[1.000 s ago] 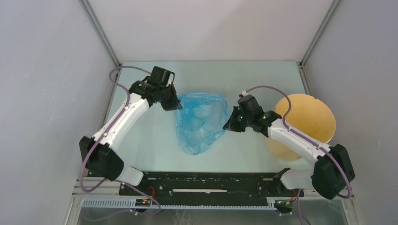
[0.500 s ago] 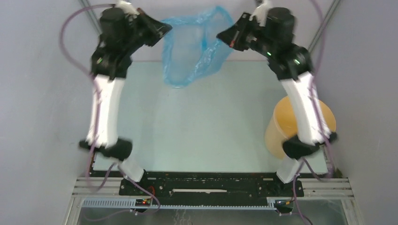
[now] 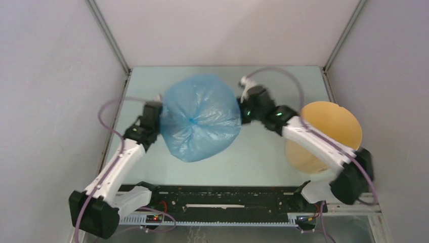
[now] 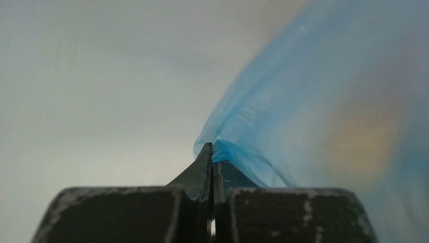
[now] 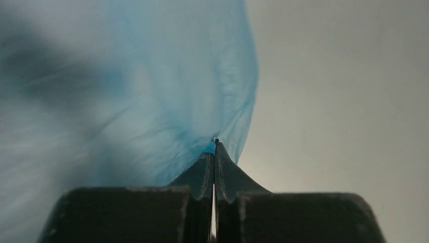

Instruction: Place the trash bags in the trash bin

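Light-blue and ballooned mid-table: swing the trash bag up and down to fill it with air, with left gripper and right gripper clamped on opposite edges.

left arm, right arm: white links | black joints | lilac cables

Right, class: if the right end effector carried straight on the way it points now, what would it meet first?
The trash bag: the right end effector is shut on its edge and points into the ballooned film. Beyond it probably the left end effector, though depth is unclear.
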